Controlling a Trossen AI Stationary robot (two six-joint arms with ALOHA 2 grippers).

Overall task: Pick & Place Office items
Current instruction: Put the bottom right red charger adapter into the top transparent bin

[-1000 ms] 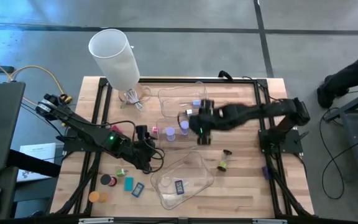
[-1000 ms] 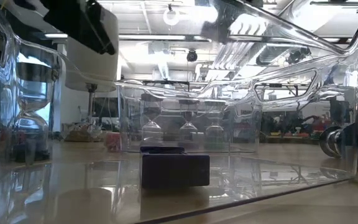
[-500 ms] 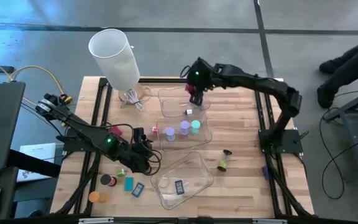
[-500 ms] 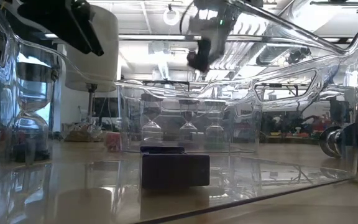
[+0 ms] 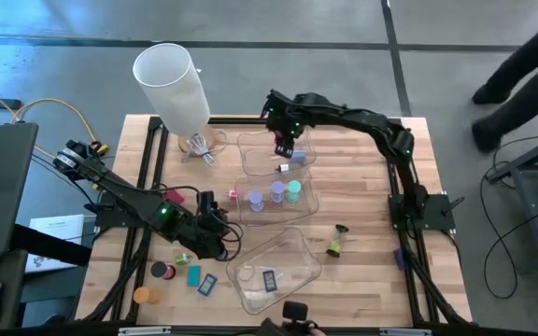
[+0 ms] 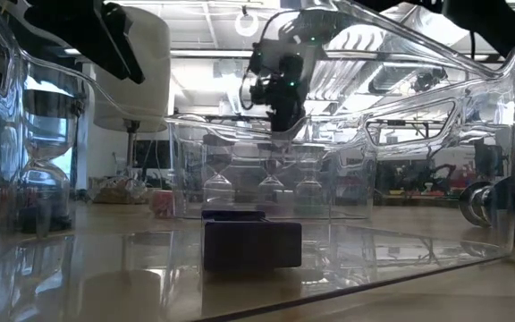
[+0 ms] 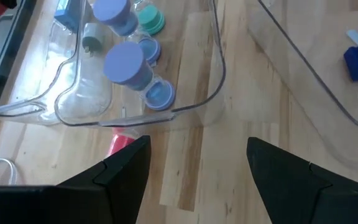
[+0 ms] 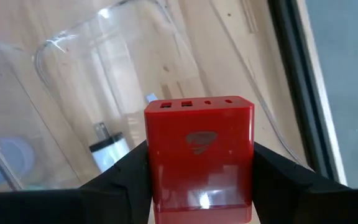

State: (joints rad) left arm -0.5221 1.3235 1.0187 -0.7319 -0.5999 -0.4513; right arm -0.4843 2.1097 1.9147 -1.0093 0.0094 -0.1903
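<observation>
My right gripper hangs over the far clear tray, shut on a red block; it also shows in the low view. My left gripper is open and empty above the bare wood between the middle tray and the near tray; its own view shows nothing between the fingers. Two lilac cylinders and a teal one stand in the middle tray. A dark blue rectangle lies in the near tray. My right gripper pinches the red block by two opposite sides between its two fingers. The fingers point down from above. The block is lifted clear over the far tray, its end with the small ports pointing away from the gripper.
A black cylinder, teal rectangle, blue rectangle and orange cylinder lie near left. A small hourglass lies right of the trays. A white piece lies in the far tray. The white shade stands far left.
My right gripper has swung from above the middle tray toward the table's far edge and a little left, and now hangs over the far tray, lower in the low view than half a second ago.
</observation>
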